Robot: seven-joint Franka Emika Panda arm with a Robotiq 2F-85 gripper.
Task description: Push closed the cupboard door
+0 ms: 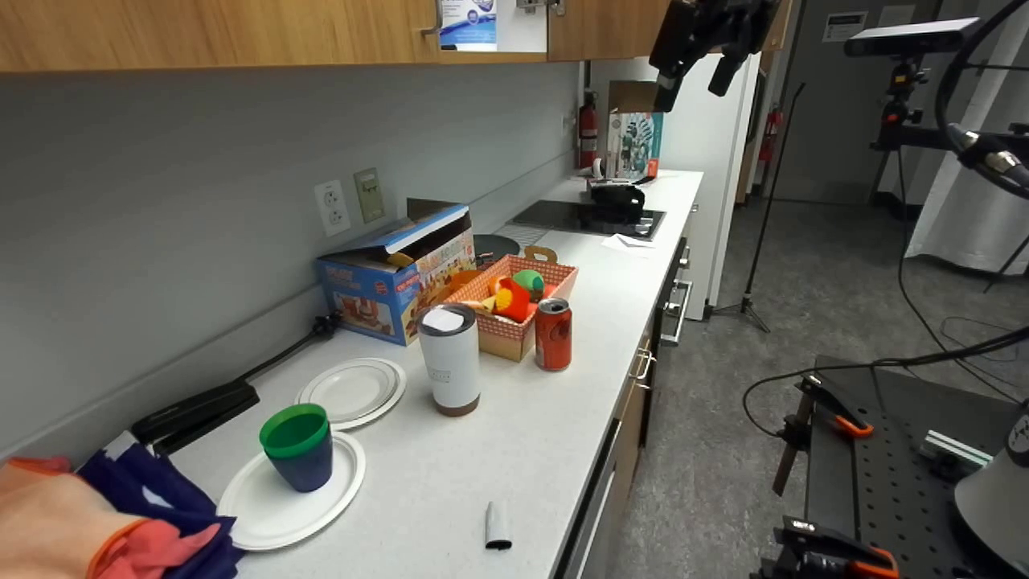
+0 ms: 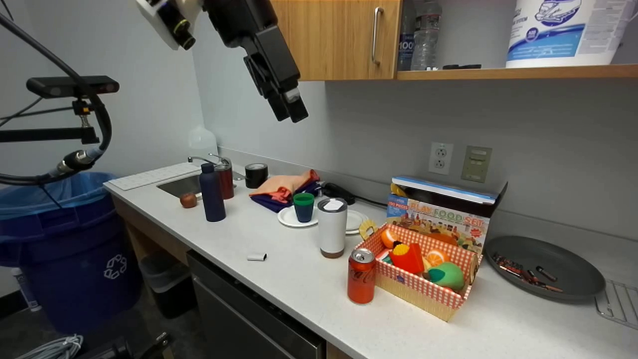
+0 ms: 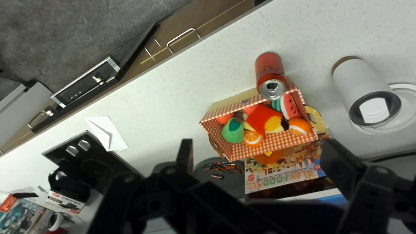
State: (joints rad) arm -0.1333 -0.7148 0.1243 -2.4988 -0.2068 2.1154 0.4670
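Claw [image 3: 258,148] — jaws wide, air between

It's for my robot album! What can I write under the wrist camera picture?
Beyond the open pincer, a red can stands beside a checkered basket of toy food on the counter.

Blocky black fingers [image 3: 340,167], round pivots [image 3: 381,170]; smooth white arm casing [image 2: 155,21].

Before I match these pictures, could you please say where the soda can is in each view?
In an exterior view: can, just below centre, slightly right.
In an exterior view: can, lower middle.
Wrist view: can, upper right of centre.
Shared landmark: the basket beside it.
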